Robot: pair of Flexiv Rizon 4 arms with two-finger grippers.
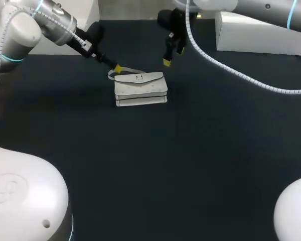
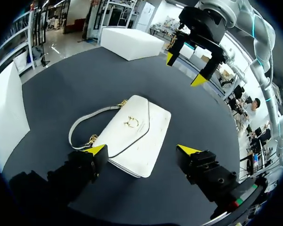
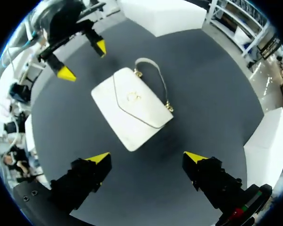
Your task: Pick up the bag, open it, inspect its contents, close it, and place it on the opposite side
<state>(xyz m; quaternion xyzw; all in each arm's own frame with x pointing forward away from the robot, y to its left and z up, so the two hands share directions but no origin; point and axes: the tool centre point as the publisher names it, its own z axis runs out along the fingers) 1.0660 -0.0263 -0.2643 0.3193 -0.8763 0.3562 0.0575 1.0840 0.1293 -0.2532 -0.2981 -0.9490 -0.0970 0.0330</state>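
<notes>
Bag (image 1: 140, 89), white, smooth, rectangular with looped strap (image 2: 70, 133), flat on matte table (image 1: 190, 175); left gripper (image 2: 142, 150), right gripper (image 3: 146, 157) both splayed, empty.

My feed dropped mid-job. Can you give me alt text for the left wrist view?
A white bag, flap closed, lies flat on the dark table just ahead of the open left gripper, its strap looped beside one finger. Beyond the bag, the right gripper hangs open above the table.
</notes>
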